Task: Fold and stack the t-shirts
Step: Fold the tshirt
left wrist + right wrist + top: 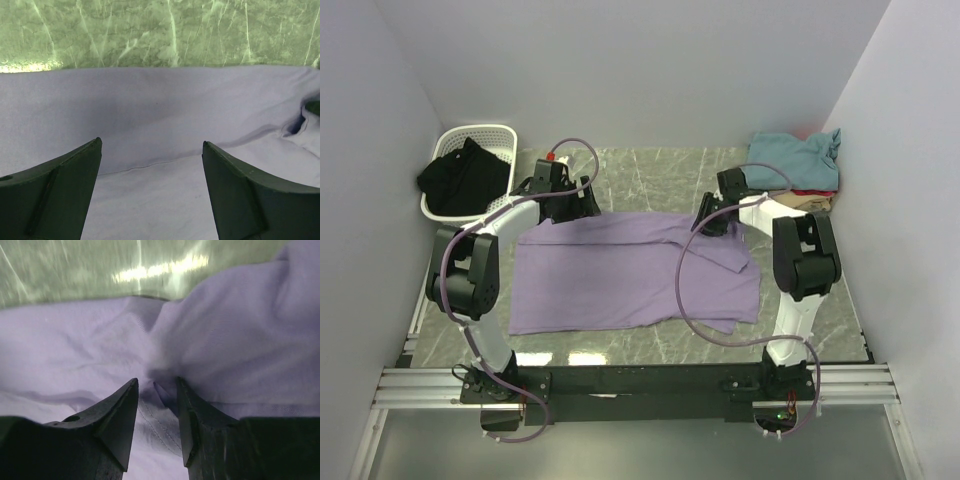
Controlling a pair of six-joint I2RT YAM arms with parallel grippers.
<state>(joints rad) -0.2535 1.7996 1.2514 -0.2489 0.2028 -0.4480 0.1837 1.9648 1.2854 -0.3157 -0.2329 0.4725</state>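
Lavender t-shirt lies spread mid-bench, mostly flat, with its right side bunched and already lapped inward. Both arms are at its far edge.

Left pincer: fingers wide apart, hovering low over the cloth near the far-left corner, holding nothing.

Right pincer: fingers part open with a ridge of lavender fabric between them. Not yet clamped on the shirt at the far-right shoulder.

Step, as I judge it: early fold, taking hold of the far edge.

Next: left needs to drop and close on its corner, and right needs to close at the shoulder. Then both carry the edge toward the near hem together, evenly, or the cloth skews.

Teal t-shirt sits on the pile in the far right corner, which is probably the stack target. Basket at far left holds a black garment.
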